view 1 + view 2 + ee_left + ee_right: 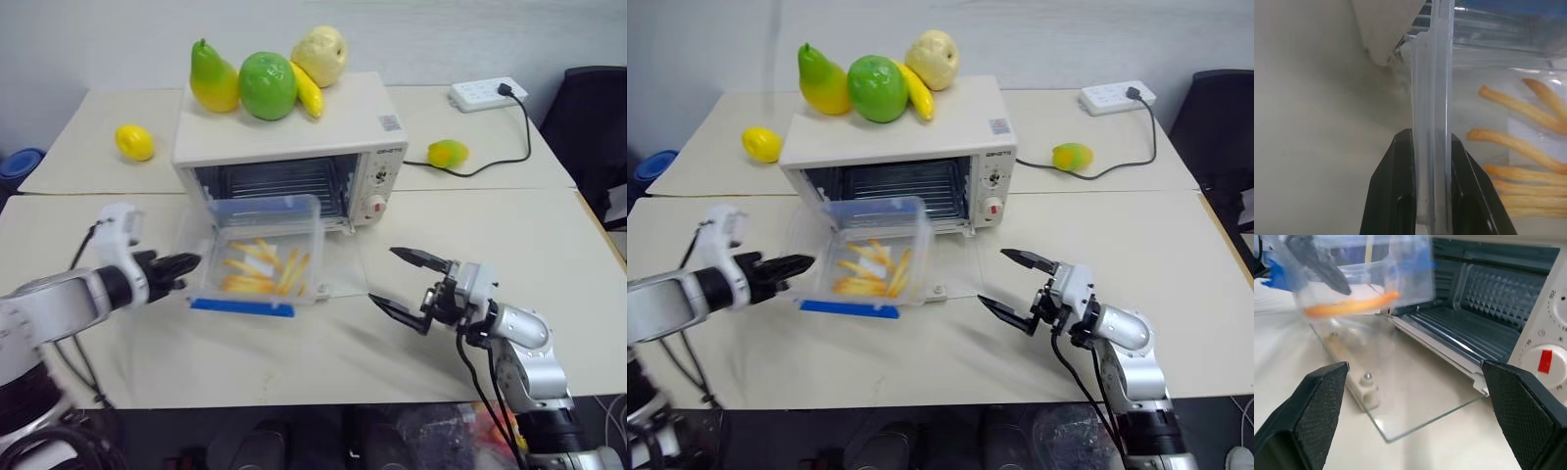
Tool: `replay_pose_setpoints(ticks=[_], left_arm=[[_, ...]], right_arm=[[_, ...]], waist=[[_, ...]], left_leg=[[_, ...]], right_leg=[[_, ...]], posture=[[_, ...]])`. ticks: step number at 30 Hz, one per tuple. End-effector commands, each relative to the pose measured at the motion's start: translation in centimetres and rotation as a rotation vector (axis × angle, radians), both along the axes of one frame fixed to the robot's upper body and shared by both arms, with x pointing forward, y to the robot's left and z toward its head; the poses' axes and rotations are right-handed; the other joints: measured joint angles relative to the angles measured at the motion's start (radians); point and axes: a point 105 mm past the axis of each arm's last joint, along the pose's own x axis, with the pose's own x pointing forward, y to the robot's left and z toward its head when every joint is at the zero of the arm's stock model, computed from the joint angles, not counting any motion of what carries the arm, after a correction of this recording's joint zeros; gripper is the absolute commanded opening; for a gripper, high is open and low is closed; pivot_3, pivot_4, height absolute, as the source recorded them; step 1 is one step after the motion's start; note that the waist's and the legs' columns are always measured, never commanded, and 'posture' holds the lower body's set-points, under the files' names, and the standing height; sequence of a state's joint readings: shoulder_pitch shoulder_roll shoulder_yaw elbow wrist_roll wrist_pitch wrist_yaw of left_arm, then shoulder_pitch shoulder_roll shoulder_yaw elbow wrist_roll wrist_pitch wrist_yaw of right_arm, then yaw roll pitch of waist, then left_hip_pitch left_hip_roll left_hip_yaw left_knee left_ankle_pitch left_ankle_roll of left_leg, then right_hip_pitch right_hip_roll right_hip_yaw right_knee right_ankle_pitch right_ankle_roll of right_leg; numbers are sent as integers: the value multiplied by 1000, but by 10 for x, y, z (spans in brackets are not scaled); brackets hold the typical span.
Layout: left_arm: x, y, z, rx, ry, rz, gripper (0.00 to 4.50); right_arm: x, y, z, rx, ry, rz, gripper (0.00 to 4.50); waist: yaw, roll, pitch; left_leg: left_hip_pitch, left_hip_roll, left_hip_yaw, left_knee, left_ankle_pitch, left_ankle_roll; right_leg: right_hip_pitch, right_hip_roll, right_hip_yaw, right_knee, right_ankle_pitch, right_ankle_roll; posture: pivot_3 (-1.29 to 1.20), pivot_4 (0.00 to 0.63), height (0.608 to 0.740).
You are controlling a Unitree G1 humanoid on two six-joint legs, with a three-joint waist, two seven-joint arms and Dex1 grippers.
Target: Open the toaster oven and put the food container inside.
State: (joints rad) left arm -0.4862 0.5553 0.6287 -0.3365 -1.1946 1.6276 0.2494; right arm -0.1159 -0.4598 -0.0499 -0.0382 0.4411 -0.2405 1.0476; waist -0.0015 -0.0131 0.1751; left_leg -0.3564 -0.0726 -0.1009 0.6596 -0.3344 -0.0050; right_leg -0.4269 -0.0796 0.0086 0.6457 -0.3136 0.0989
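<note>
The left gripper (186, 264) pinches the food container (260, 257) by its edge, before the open toaster oven (294, 147). The right gripper (400, 281) is spread wide and empty.

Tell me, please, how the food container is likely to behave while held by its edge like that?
The food container looks like thin clear plastic, so probably light but somewhat flexible. The left gripper pinches only its rim, and it hangs tilted, so it may swing or slip. The loose fries inside would likely slide.
</note>
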Motion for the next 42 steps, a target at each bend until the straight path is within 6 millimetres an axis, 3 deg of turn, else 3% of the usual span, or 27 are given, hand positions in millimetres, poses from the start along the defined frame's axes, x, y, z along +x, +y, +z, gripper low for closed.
replay_pose_setpoints(ticks=[1,4,10,13,16,20,22,24,26,28,32,35,38,42], left_arm=[[10,1,11,21,-36,42,264],[16,-6,10,14,-27,30,264],[26,-15,26,-38,-81,-2,2032],[27,-10,36,-59,-118,-1,2032],[19,-5,66,-155,-257,-90,2032],[-9,15,81,-101,-319,-247,2032],[-14,24,77,-77,-307,-271,2055],[-17,36,58,54,-300,-303,2055],[-26,40,33,198,-259,-392,1653],[-41,31,11,296,-286,-566,1200],[-49,13,-11,260,-358,-684,14],[-45,2,-30,307,-360,-738,0],[-26,-7,-33,294,-414,-669,0],[-3,-16,-32,285,-493,-571,0]], right_arm=[[-5,-5,7,8,-54,-28,4500],[-7,-8,5,15,-54,-51,4500],[-13,-11,4,22,-54,-77,4500],[-15,-13,4,27,-51,-94,4500],[-19,-15,8,30,-36,-93,4500],[-33,2,13,5,88,37,4500],[-35,7,12,-13,133,52,4109],[-37,20,5,-83,180,89,3610],[-44,33,-2,-152,207,162,2966],[-42,45,-2,-165,213,182,2334],[-29,64,-9,-219,217,191,971],[-16,85,-11,-227,218,203,23],[4,104,1,-174,177,158,23],[31,108,22,-158,111,82,23]], waist=[[-2,0,0],[-2,0,0],[2,0,0],[2,0,0],[-3,0,0],[-14,2,0],[-14,2,0],[-10,3,0],[-5,3,0],[0,3,0],[13,3,1],[16,3,0],[15,3,0],[6,3,0]], left_leg=[[0,0,0,1,0,0],[0,0,0,0,0,0],[0,-1,0,2,0,0],[0,-1,0,2,0,0],[0,0,0,2,0,-1],[1,0,-1,1,-1,-2],[2,1,-1,-1,-1,-2],[2,0,-2,-1,-1,-2],[3,0,-1,-2,-1,-2],[2,0,-1,-3,-1,-1],[1,0,-3,-3,-2,0],[0,0,-4,-3,-2,0],[0,0,-3,-3,-2,0],[0,0,-3,0,-2,0]], right_leg=[[0,0,0,0,0,0],[0,1,1,1,0,0],[0,1,1,1,0,0],[0,0,1,1,0,0],[0,1,1,1,0,0],[-2,2,3,1,0,0],[-1,2,3,0,-1,-1],[0,2,3,0,-1,-2],[0,1,3,-1,-1,-2],[0,1,3,-2,-1,-2],[0,0,1,-5,-1,-3],[1,0,1,-6,0,-4],[0,0,1,-5,0,-4],[-1,1,0,-2,0,-3]], posture=[[0,150,740],[0,150,740],[0,150,740],[0,150,740],[0,150,740],[0,150,740],[0,150,740],[0,150,740],[0,150,740],[0,150,740],[0,150,740],[0,150,740],[0,150,740],[0,150,740]])
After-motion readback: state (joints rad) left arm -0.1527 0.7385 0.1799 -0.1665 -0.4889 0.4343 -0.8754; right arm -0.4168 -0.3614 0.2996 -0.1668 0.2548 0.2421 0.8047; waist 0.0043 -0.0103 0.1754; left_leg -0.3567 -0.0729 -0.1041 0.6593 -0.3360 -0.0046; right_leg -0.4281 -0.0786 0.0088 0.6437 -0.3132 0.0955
